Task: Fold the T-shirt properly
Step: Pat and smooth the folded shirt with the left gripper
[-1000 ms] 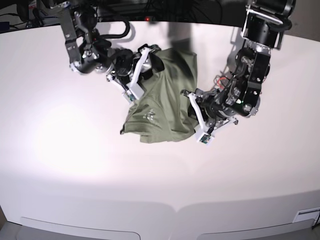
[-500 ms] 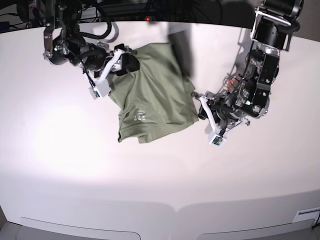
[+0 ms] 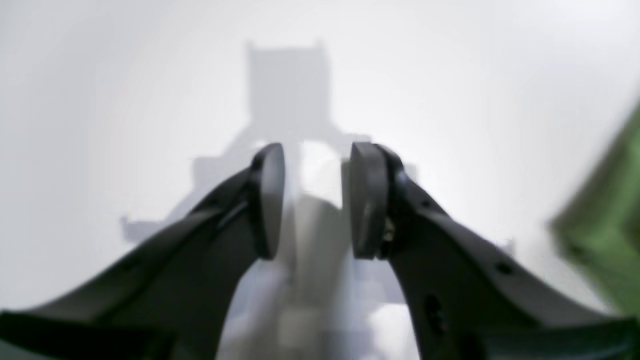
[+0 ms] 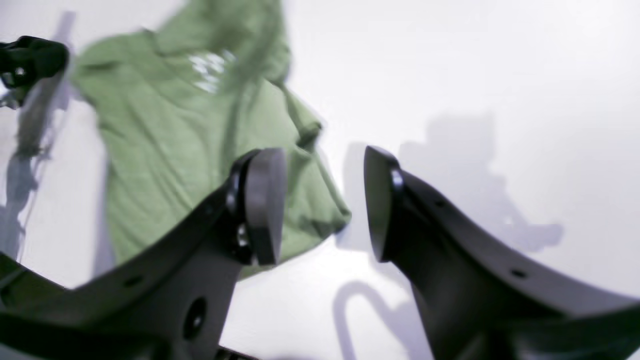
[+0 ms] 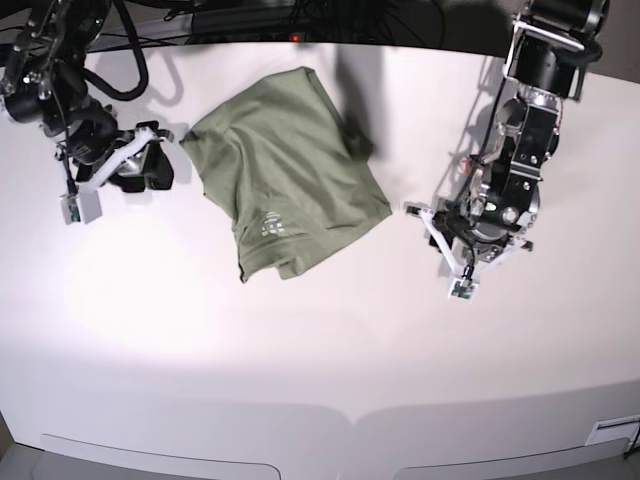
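The sage-green T-shirt (image 5: 285, 180) lies crumpled but mostly flat on the white table (image 5: 300, 380), its pale printed mark (image 5: 270, 227) toward the front. My right gripper (image 5: 110, 180) is open, to the shirt's left and apart from it; in the right wrist view its jaws (image 4: 322, 200) hold nothing, with the T-shirt (image 4: 165, 130) on the table beyond them. My left gripper (image 5: 450, 262) sits to the shirt's right, clear of the cloth. Its jaws (image 3: 312, 200) stand apart over bare table, and a blurred strip of the T-shirt (image 3: 605, 225) shows at the right edge.
Dark cables and equipment (image 5: 250, 20) line the table's far edge. A dark shadow (image 5: 352, 100) crosses the shirt's back right corner. The front table edge (image 5: 350, 425) curves along the bottom of the base view.
Both grippers have let go of the T-shirt and drawn outward, the right one far to the left, the left one right and forward. The shirt now lies spread on the table.
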`<action>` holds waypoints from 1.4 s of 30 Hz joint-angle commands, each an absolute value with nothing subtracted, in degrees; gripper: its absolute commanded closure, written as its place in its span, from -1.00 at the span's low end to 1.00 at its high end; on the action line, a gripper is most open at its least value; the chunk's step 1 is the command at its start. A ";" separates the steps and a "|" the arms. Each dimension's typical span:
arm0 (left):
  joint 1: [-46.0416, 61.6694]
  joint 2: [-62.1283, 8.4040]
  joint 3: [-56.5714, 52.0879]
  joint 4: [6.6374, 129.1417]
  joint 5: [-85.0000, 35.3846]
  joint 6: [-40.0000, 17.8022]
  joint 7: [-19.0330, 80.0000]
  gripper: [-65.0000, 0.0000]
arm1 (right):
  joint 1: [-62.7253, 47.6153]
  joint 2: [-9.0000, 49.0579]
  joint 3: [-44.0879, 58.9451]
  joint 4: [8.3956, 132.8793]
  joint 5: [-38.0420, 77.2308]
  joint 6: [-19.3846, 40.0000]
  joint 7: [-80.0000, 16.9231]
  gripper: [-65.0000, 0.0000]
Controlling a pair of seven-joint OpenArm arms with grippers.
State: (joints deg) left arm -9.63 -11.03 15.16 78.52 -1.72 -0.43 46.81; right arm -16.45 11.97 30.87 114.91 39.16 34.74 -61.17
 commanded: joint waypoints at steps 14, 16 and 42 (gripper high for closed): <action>1.98 -10.83 15.16 115.02 -24.71 -10.17 60.05 0.34 | -1.61 13.78 37.80 117.01 39.24 34.74 -61.41 0.18; 6.96 -9.41 15.16 114.96 -25.28 -10.17 59.05 0.34 | 0.01 14.55 37.82 117.01 39.24 34.76 -61.58 0.18; 8.36 3.09 31.70 86.35 -0.80 -5.32 50.26 0.34 | 4.27 15.22 37.80 116.99 39.48 34.74 -62.19 0.18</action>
State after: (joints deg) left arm 7.68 3.66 31.73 87.37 -2.79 -6.42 46.39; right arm 3.49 14.46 37.60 115.98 38.74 34.72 -63.37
